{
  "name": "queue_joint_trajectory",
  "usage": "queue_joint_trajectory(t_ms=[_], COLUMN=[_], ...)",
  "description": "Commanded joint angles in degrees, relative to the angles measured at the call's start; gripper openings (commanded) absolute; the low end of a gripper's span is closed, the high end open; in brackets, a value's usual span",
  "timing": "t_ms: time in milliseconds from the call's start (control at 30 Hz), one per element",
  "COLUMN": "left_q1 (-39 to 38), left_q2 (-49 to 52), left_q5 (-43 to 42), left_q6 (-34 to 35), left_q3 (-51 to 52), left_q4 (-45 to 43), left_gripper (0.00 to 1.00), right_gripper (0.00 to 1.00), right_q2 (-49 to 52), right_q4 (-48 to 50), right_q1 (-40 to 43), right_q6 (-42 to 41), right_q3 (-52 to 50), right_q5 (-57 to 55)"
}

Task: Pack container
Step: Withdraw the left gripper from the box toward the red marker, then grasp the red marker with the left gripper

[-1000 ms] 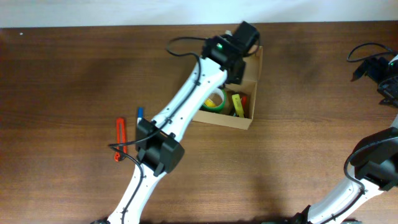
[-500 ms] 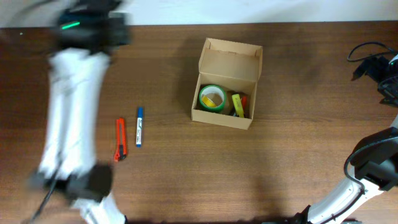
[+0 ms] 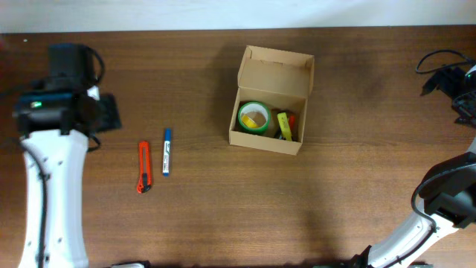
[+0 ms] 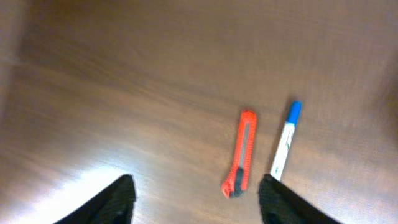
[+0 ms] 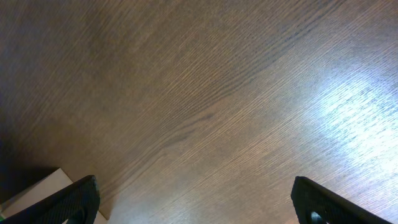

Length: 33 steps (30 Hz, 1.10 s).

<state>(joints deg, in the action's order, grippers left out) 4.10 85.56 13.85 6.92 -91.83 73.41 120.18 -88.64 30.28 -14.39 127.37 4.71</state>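
The container (image 3: 264, 142), a tan cardboard box with its flap lid (image 3: 276, 71) folded back, stands open at the table's upper middle. Inside lie a green tape roll (image 3: 253, 117) and a yellow item (image 3: 285, 125). An orange utility knife (image 3: 143, 167) and a blue marker (image 3: 166, 152) lie side by side on the table to its left. My left gripper (image 4: 198, 190) hovers open and empty at the far left, with the knife (image 4: 242, 152) and marker (image 4: 285, 142) ahead of its fingers. My right gripper (image 5: 196, 202) is wide open over bare wood.
The right arm (image 3: 446, 201) rises at the table's right edge, with black cables (image 3: 440, 71) at the back right. The left arm (image 3: 48, 186) runs along the left side. A pale corner (image 5: 37, 190) shows beside the right gripper's left finger.
The left arm has swung from the container to the far left of the table, and its jaws have opened. The right arm has not moved.
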Motion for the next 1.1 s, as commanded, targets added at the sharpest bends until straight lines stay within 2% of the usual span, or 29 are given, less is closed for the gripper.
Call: queue_joint_trajectory(t_ms=[0,67,200,433,600,867,1067], left_q1=[0.09,0.09,0.09,0.09,0.09,0.09,0.94], left_q2=[0.28,1.03,5.01,14.45,19.91,25.09,27.36], left_q5=[-5.29,-7.13,-8.13,-10.05,-10.08,-10.69,-12.2], left_q6=[-1.66,-1.99,-2.97,-3.37,-3.37,-3.58,-4.94], left_q3=[7.32,11.63,15.85,16.02,16.02,16.02,16.02], left_q4=[-1.25,-2.73,-4.07,-6.25,-8.26,-8.98,-10.25], left_gripper=[0.69,0.73,0.74,0.74,0.62,0.62,0.67], right_gripper=[0.99,0.99,0.99,0.99,0.99,0.99,0.99], right_q2=[-0.55,-0.55,-0.52,-0.46,-0.44,-0.44,-0.44], right_q4=[0.0,0.11,0.44,0.44,0.63,0.85,0.87], right_q1=[0.02,0.02,0.02,0.02,0.02,0.02,0.02], right_q6=[0.0,0.0,0.0,0.0,0.0,0.02,0.02], right_q3=[-0.46,-0.46,-0.46,-0.46,-0.46,-0.46,-0.46], right_q5=[0.7,0.7,0.7,0.68,0.68,0.66,0.66])
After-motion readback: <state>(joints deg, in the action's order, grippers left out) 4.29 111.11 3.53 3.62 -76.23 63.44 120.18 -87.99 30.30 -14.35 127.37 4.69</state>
